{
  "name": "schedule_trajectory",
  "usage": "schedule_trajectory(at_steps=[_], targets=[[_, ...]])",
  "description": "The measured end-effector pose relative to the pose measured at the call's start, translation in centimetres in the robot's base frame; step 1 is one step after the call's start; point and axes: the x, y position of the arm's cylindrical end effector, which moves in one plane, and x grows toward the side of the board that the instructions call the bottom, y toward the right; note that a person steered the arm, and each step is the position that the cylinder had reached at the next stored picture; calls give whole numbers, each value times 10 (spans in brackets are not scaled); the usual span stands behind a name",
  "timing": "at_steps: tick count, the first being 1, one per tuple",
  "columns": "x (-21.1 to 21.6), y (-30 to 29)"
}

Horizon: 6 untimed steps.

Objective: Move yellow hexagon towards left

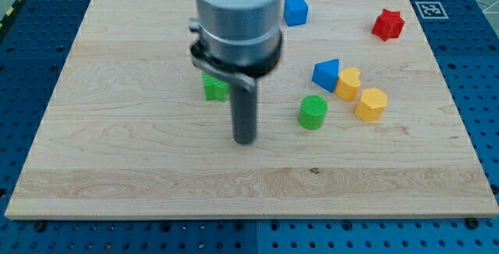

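Yellow hexagon [371, 104] sits at desk [117, 168] right, touching yellow heart [348, 83]; push not begun, judging by the gap. My tip [245, 140] is well left of it, past green cylinder [313, 112]. No jaws, just a dark rod. Blocks matte plastic, cylinder ribbed; desk pale wood grain. Blue wedge [327, 73] beside heart.

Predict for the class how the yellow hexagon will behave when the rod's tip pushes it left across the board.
The yellow hexagon looks squat and flat-based, so it probably slides rather than tips. Its flat sides may make it turn under an off-centre push. The yellow heart sits close by at its upper left and could get nudged.
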Motion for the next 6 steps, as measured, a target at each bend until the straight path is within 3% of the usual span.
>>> schedule_trajectory(at_steps=[1,2,5,6], targets=[[40,58],[50,124],[34,316],[3,334]])
